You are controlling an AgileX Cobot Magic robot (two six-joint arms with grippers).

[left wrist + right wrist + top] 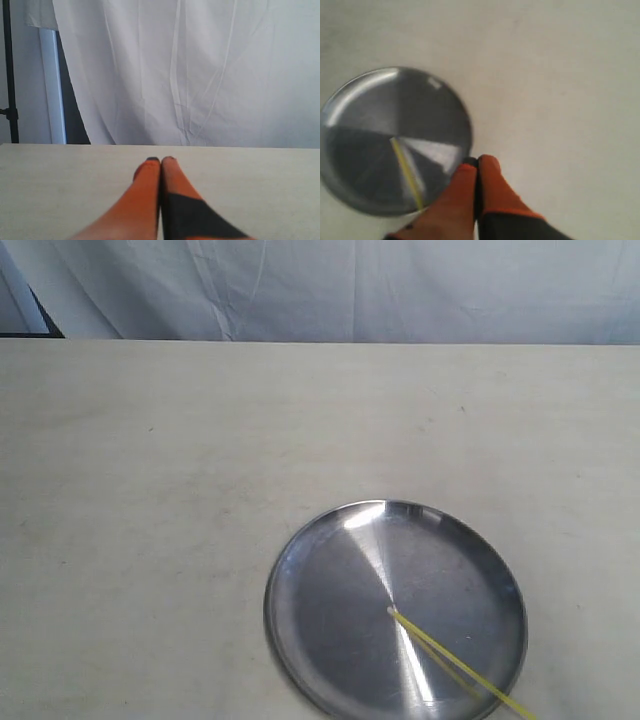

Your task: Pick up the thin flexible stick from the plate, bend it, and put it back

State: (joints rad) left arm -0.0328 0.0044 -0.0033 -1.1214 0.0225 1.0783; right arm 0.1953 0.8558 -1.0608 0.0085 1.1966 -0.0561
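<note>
The thin flexible stick (455, 660) lies nearest, one pale end at the centre of the plate (330, 570), the rest running toward 4 o'clock and out over the rim. It looks feather-light, springy and likely to skid on the slick metal. I judge the overhanging end the best hold, since fingers can close around it there. The plate is round, shallow, brushed silver with bright wedges of glare. The right end effector (471, 162) hovers by the rim, apart from the stick, its orange fingers pressed together and empty. The left end effector (160, 160) is likewise closed on nothing, over the pale matte bench (150, 490). Beyond hangs creased white cloth (350, 290).
</note>
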